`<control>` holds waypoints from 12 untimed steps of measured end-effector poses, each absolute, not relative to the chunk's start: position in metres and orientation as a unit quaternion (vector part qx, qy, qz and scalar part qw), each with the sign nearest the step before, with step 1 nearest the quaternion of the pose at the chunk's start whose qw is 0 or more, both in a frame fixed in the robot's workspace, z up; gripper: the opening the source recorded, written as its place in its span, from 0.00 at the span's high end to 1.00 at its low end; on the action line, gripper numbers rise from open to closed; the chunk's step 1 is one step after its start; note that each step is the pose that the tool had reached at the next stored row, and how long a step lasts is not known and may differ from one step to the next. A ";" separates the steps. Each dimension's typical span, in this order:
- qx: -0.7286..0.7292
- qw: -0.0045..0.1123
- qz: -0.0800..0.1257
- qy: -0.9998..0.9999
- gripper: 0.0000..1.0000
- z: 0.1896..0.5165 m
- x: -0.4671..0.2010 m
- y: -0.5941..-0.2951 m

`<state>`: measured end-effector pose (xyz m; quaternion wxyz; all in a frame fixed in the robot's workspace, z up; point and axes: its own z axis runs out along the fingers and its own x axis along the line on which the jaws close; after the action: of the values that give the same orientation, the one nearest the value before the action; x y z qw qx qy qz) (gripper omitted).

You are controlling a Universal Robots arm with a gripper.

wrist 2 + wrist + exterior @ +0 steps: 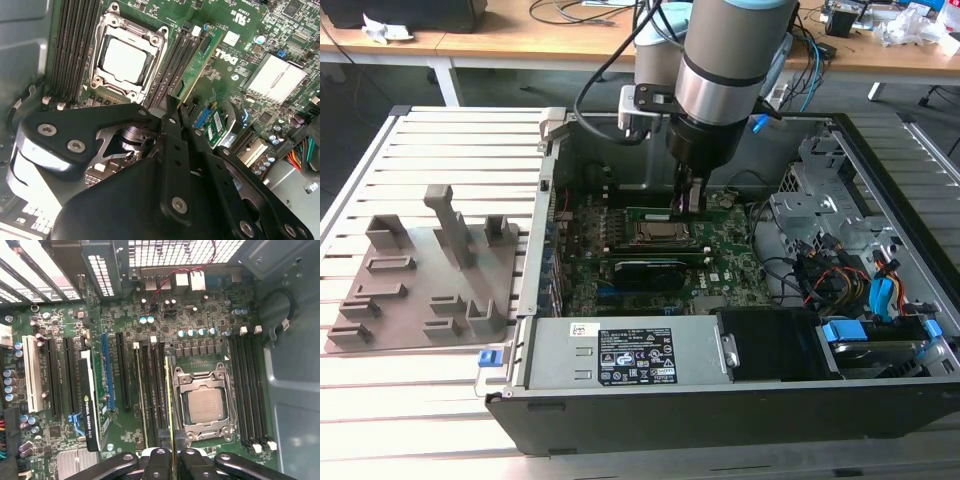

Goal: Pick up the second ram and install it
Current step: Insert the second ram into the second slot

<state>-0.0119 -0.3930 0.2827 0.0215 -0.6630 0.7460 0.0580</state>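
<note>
The tool is closed narrowly on the second ram, pinching the slim green stick by its upper edge so that the contact edge is free to go down into the board. In the first wrist view the stick shows edge-on as a thin yellow-green line running from between the fingers along the bank of black memory slots just beside the processor socket; it appears to sit over or in one of the slots nearest the socket, though how deep it is seated I cannot tell. In the second wrist view the same stick stands on edge, its flat green face visible, its long axis parallel to the slots and to the side of the socket frame — the alignment the slot demands, which is likely why it is gripped from above, not by its faces' ends. In the exterior view the arm reaches straight down into the open computer case, the tool low over the motherboard next to the socket, the stick running along the exterior view's left-right line. The black oblong card stands in an expansion slot, apart from the memory bank. The case lies on a slatted surface, with a grey fixture plate at the exterior view's left.
</note>
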 end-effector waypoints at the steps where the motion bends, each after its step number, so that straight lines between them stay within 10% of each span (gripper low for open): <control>1: -0.663 0.021 0.058 0.746 0.86 0.282 -0.012 -0.393; 12: -0.663 0.021 0.058 0.746 0.86 0.270 -0.012 -0.393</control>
<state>-0.0120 -0.3930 0.2698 0.0214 -0.6630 0.7461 0.0578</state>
